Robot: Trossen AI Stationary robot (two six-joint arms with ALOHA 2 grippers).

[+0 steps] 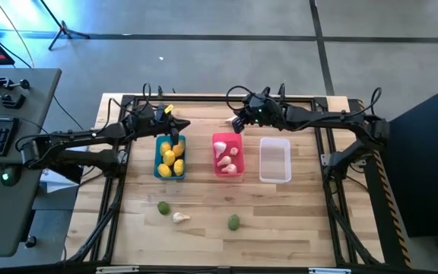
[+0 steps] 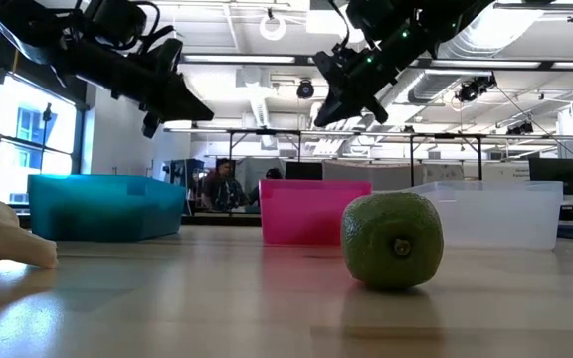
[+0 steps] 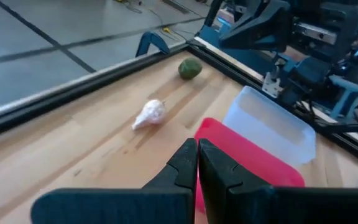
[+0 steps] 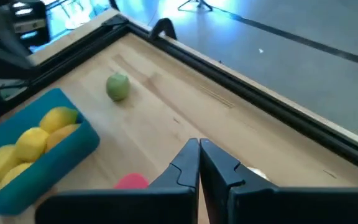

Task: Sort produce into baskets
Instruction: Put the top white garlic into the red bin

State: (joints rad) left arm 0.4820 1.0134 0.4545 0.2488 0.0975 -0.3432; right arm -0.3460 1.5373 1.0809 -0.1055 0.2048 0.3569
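From above you see lemons filling the blue basket (image 1: 170,157), garlic in the pink basket (image 1: 227,155), the white basket (image 1: 274,160) bare — two limes (image 1: 233,221) and two garlic bulbs (image 1: 180,218) loose. Only the wrist views confirm the left gripper (image 3: 197,149) and right gripper (image 4: 199,150) pressed together, holding nothing.

You get bright, even light from the ceiling lamps (image 2: 277,25) at twelve o'clock in the low view. The table (image 1: 280,228) looks pale and clear from above, with only soft shadows. Blue glare shines on the floor (image 4: 229,12) at twelve o'clock. Up close, the green fruit (image 2: 392,240) looks a little fuzzy.
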